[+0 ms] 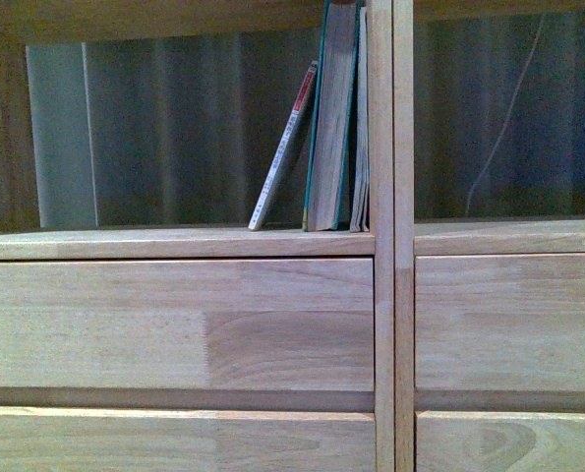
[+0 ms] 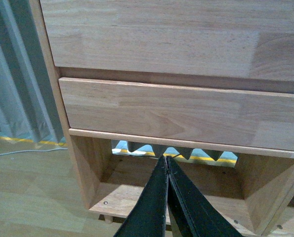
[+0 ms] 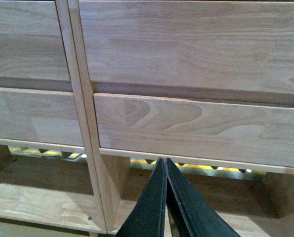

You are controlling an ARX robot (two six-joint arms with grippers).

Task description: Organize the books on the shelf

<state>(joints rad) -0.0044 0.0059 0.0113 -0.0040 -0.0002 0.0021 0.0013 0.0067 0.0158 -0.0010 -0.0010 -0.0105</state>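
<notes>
In the front view the books stand in an open compartment of the light-wood shelf (image 1: 174, 244), against its upright divider (image 1: 390, 236). A slim book with a white spine and red marks (image 1: 284, 147) leans right onto a thicker teal-covered book with cream pages (image 1: 331, 118). A pale booklet (image 1: 361, 128) stands between that one and the divider. Neither arm shows in the front view. My left gripper (image 2: 165, 160) is shut and empty, low before the bottom compartment. My right gripper (image 3: 164, 162) is shut and empty, below a drawer front (image 3: 201, 123).
Plain drawer fronts (image 1: 174, 324) fill the shelf below the books. The compartment right of the divider (image 1: 508, 118) shows a grey curtain behind it. The left wrist view shows the wood floor (image 2: 23, 182), a white cable and a curtain left of the shelf.
</notes>
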